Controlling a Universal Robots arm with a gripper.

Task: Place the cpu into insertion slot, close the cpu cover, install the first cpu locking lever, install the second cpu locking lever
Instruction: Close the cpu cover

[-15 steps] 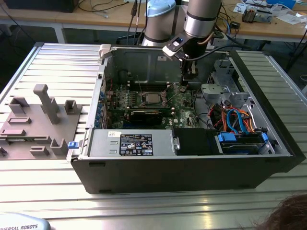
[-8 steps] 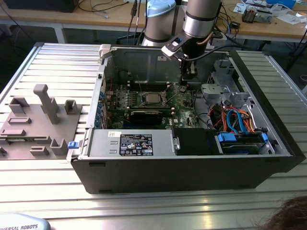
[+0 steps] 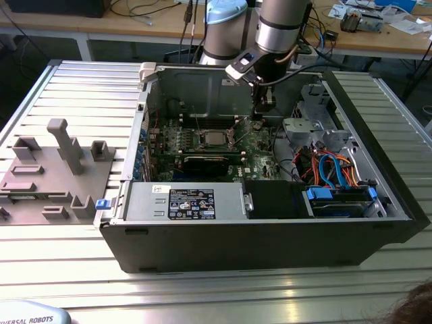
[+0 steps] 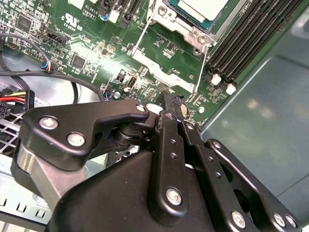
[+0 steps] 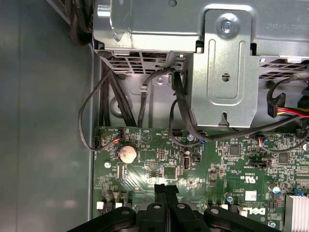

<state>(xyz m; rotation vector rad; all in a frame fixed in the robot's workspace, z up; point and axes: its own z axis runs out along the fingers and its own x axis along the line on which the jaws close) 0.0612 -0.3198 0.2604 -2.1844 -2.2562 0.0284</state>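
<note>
- Pincer (image 3: 260,121) (image 4: 170,99) (image 5: 166,187): black metal linkage w/ bolt heads. The two slim fingers are pressed together, nothing between them. It hangs low inside the open PC case (image 3: 378,223), just above the green motherboard (image 3: 253,145) (image 5: 159,164), not touching it.
- Cpu (image 3: 214,140) (image 4: 200,7): flat square w/ dull silvery-grey top, seated in the insertion slot (image 4: 193,30). It's near the pincer, toward the exterior view's left. The slot's rim is bright stamped metal.
- Two thin wire levers (image 4: 140,38) run out from the slot's corners over the board. Can't tell if latched.
- Long black RAM slots (image 4: 251,38) w/ white clips lie beside the slot. A smooth grey case wall (image 4: 260,121) is close by the fingers.
- Ahead of the fingertips in the first wrist view: round shiny coin cell (image 5: 128,153), small chips and connectors.
- Beyond those: a folded sheet-metal drive cage (image 5: 224,72) w/ black cables (image 5: 178,111) looping under it, crowding that side.
- Nearer the front of the case than the pincer, in the exterior view: blue and orange data cables (image 3: 331,165) and a silver PSU box (image 3: 192,202) w/ a label.
- Case sits on a ribbed aluminium tabletop (image 3: 216,290). A grey plastic fixture plate (image 3: 54,169) lies well apart, at the exterior view's left.
</note>
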